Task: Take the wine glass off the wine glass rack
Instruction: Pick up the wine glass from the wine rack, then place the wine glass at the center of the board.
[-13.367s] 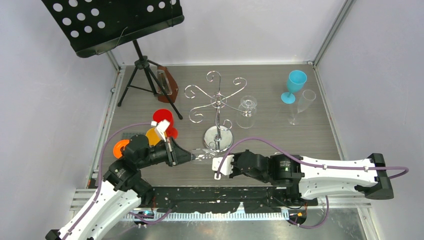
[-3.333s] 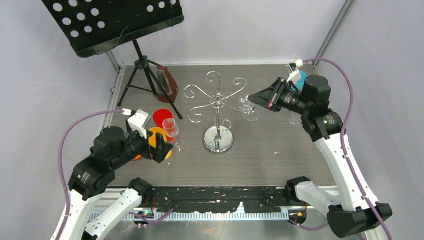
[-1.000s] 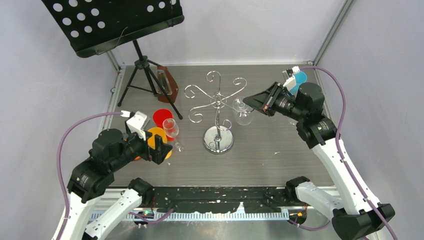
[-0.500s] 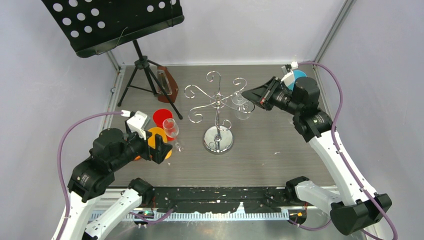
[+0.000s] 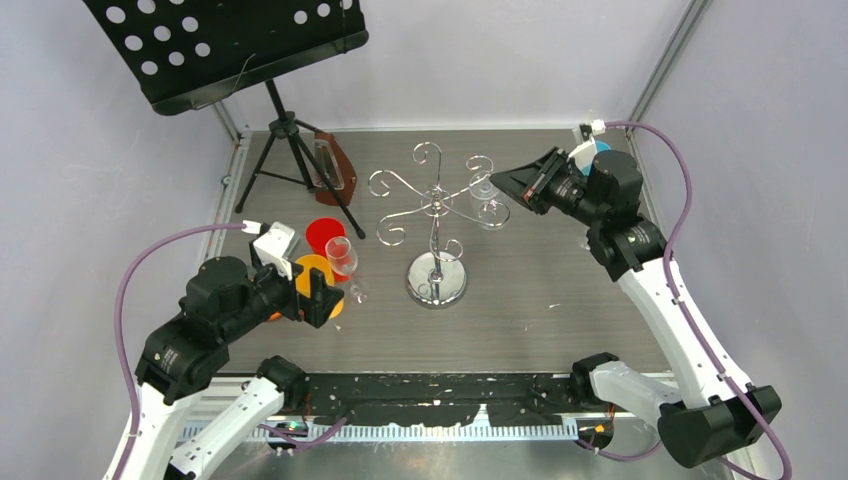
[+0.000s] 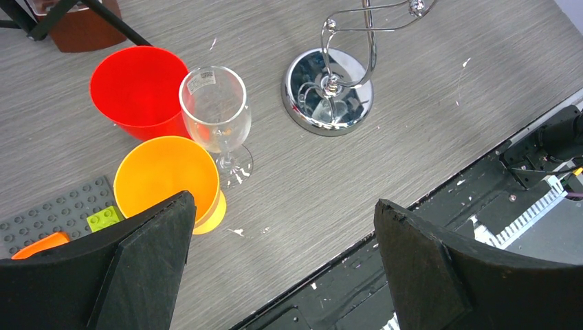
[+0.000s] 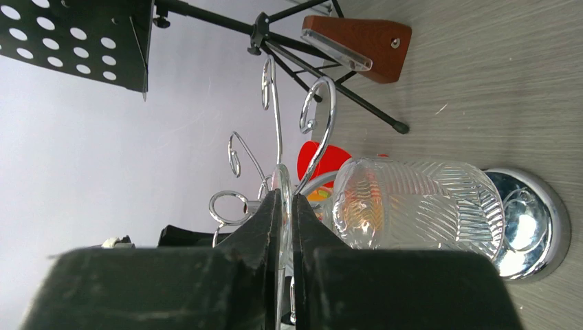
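The chrome wine glass rack [image 5: 437, 281] stands mid-table, and its round base [image 7: 543, 220] and scroll arms show in the right wrist view. A clear ribbed wine glass [image 5: 488, 207] hangs bowl-down by the rack's right arm. My right gripper [image 5: 499, 181] is shut on the thin foot of this glass [image 7: 419, 203], the jaws [image 7: 283, 197] pinching the disc edge-on. Whether the foot still touches the wire I cannot tell. My left gripper [image 5: 320, 295] hovers open and empty [image 6: 283, 206] near the front left. Another clear wine glass [image 6: 214, 110] stands upright on the table there.
A red cup [image 6: 137, 89] and an orange cup [image 6: 165, 175] stand beside the upright glass, with a grey brick plate [image 6: 55, 216] to their left. A black music stand [image 5: 230, 45] and a brown block [image 5: 335, 165] occupy the back left. A blue goblet [image 5: 600, 150] peeks behind the right arm.
My right gripper has moved up and back to the ribbed glass by the rack's right arm and closed on its foot. The left arm has risen and moved aside, and its gripper has opened.
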